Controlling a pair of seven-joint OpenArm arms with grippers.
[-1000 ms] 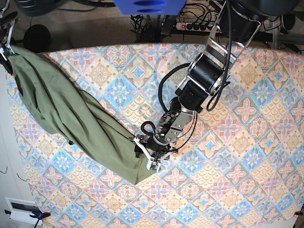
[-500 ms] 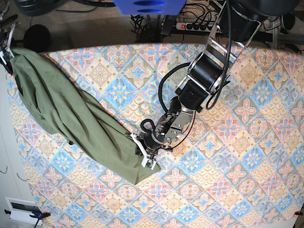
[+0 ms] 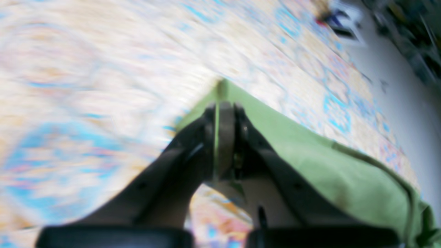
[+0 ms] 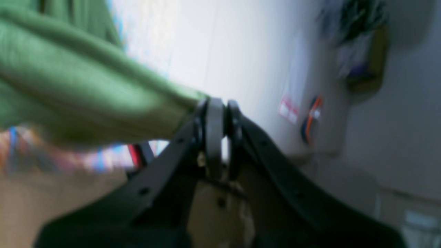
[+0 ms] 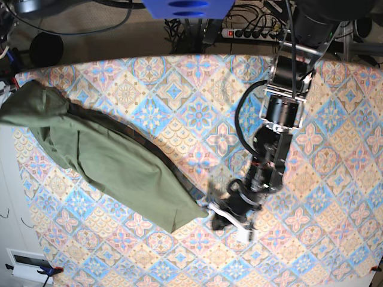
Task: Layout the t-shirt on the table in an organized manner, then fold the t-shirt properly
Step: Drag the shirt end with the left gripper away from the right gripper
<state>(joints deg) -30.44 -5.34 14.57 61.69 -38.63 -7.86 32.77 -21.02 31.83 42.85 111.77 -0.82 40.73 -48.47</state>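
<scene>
The olive-green t-shirt lies bunched in a long diagonal band on the tile-print table, from the left edge to the front middle. My left gripper is at the band's lower right tip. In the left wrist view this gripper is shut on a thin edge of the t-shirt, well above the table. My right gripper is shut on the t-shirt at its other end, past the table's left edge. It does not show in the base view.
A power strip with cables and a blue object sit behind the table's far edge. A white box lies on the floor at the front left. The left arm's black body reaches across the right half of the table.
My left gripper has shut and moved up, right and toward the front. The shirt's left end has moved toward the front, and the right gripper has left the base view.
</scene>
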